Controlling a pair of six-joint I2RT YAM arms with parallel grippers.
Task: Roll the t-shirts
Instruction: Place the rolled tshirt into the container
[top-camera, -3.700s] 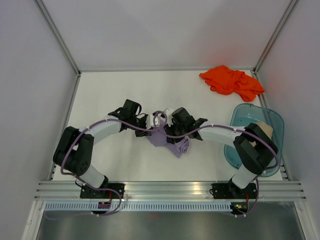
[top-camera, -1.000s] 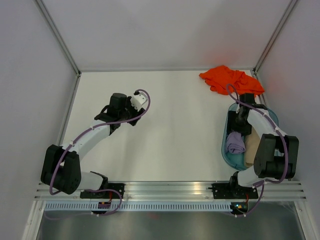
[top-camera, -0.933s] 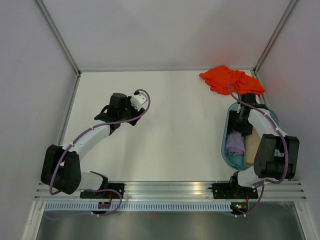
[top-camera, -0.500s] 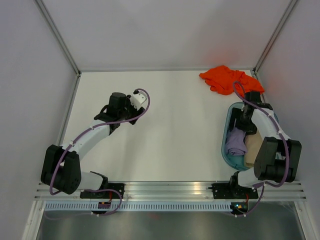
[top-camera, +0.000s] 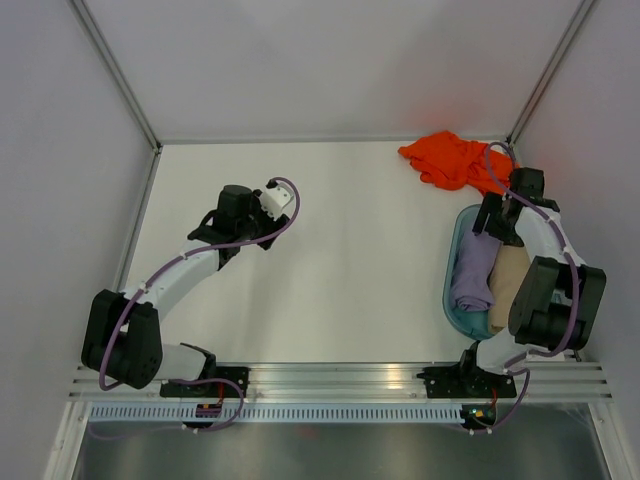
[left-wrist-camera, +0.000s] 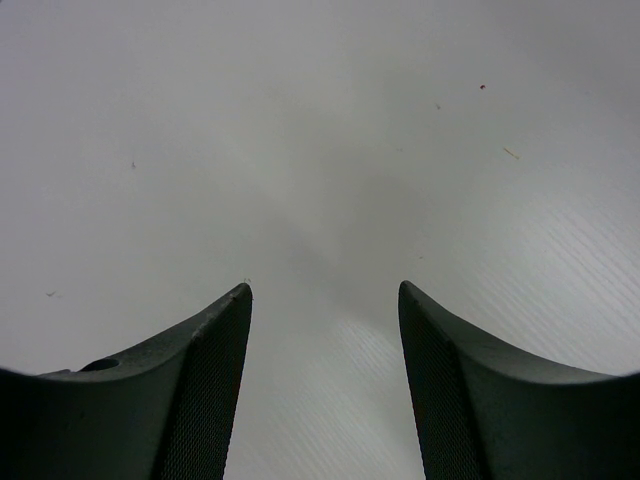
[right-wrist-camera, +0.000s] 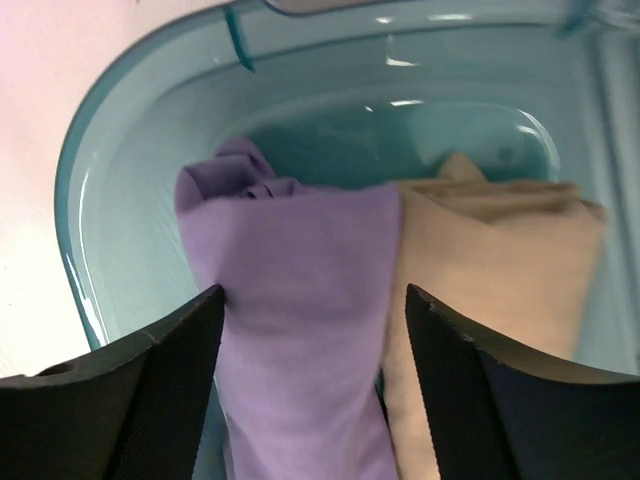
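Note:
A rolled lavender t-shirt (top-camera: 470, 275) lies in the teal tub (top-camera: 448, 295), with a rolled tan t-shirt (top-camera: 508, 285) beside it on the right. The orange-red t-shirt (top-camera: 462, 162) is crumpled at the table's far right corner. My right gripper (top-camera: 495, 220) hovers open over the tub's far end. In the right wrist view its fingers (right-wrist-camera: 313, 290) frame the lavender roll (right-wrist-camera: 300, 330) from above without touching it, and the tan roll (right-wrist-camera: 490, 260) is at the right. My left gripper (top-camera: 240, 215) is open over bare table at the left, with nothing between its fingers (left-wrist-camera: 324, 285).
The tub's rim (right-wrist-camera: 120, 200) curves round both rolls. White walls with metal corner posts enclose the table on three sides, and an aluminium rail runs along the near edge by the arm bases.
My right gripper has carried the lavender roll from the middle of the table to the tub and opened, leaving the roll lying in the tub. The left arm has risen and moved away from the middle of the table, its gripper opening.

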